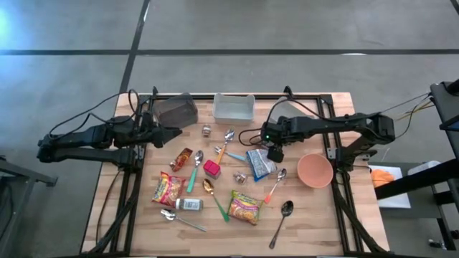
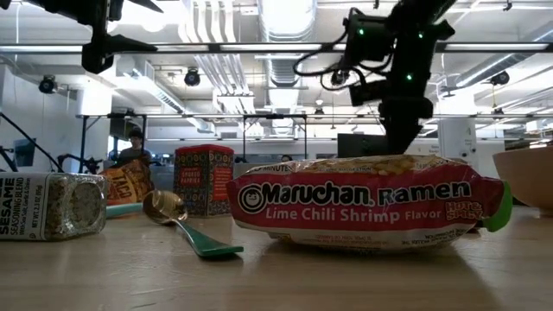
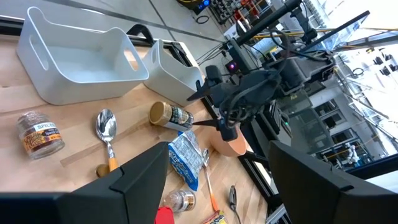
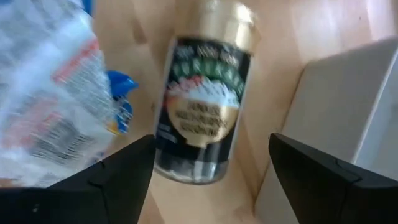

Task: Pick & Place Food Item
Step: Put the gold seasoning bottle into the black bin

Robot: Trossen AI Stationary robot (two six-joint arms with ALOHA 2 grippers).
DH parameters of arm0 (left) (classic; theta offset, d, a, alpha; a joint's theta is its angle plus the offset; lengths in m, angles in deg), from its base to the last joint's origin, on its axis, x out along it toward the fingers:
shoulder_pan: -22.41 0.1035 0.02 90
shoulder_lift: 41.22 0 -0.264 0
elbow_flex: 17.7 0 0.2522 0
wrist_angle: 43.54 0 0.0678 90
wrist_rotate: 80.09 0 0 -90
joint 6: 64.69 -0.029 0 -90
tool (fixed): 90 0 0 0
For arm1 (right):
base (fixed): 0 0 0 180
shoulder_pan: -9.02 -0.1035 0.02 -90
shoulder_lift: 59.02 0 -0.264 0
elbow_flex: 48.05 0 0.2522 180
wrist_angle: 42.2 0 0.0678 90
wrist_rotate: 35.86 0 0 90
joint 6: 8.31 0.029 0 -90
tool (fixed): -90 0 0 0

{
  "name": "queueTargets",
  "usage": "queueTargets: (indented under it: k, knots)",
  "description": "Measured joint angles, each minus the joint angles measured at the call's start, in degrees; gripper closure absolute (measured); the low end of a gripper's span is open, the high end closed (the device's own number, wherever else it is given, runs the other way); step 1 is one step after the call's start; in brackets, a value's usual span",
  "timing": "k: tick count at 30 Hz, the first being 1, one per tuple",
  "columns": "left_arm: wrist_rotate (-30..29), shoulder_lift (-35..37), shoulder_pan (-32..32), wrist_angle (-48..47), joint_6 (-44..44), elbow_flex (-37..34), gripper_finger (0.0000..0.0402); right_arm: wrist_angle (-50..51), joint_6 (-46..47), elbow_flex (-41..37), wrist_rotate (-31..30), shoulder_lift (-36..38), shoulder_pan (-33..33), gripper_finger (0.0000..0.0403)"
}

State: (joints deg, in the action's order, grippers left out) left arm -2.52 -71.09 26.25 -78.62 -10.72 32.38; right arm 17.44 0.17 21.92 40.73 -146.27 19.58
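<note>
- Right hand centre-right of the high view, fingers wide, above a gold-capped jar; nothing held.
- Left hand at left, part open, empty.

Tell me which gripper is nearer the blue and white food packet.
Right. The right gripper hovers just beside the blue and white packet; the left gripper hangs far across the table, near the grey bin.

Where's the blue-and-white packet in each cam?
High: blue-and-white packet at table centre-right, beside the right gripper.
Low: not visible.
Left wrist, just below the gold-lidded jar.
Right wrist, beside the same jar.
Shared landmark: the jar, under the right gripper.
</note>
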Motion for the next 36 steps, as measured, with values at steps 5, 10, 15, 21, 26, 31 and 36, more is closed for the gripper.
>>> queueTargets:
  k: [5, 10, 15, 21, 26, 31, 36]
  knots:
    - [0.00, 0.00, 0.00, 0.00, 0.02, -0.01, 0.0123, -4.55, -0.80, -3.09, 5.78, 0.37, 2.54, 0.0090]
    - [0.00, 0.00, 0.00, 0.00, -0.02, -0.01, 0.0123, -5.89, -1.20, -4.22, 7.65, -0.64, 3.11, 0.0090]
    - [0.00, 0.00, 0.00, -0.02, -0.13, -0.01, 0.0123, -8.86, -1.13, -4.68, 7.37, -1.81, 3.18, 0.0090]
    - [0.00, 0.00, 0.00, -0.13, -0.13, -0.03, 0.0123, -10.74, -2.15, -4.88, 7.30, -5.47, 3.77, 0.0090]
    - [0.00, 0.00, -0.02, -0.91, -0.02, -0.03, 0.0123, -10.73, -2.84, -4.49, 7.28, -8.33, 3.77, 0.0103]
    - [-0.01, 0.00, -0.01, -2.18, 0.96, -0.03, 0.0123, -10.93, -2.87, -4.20, 7.41, -8.29, 3.75, 0.0129]
    - [0.00, -0.02, -0.02, -3.17, 2.03, -0.03, 0.0123, -10.51, -2.23, -4.20, 5.98, -6.83, 3.70, 0.0129]
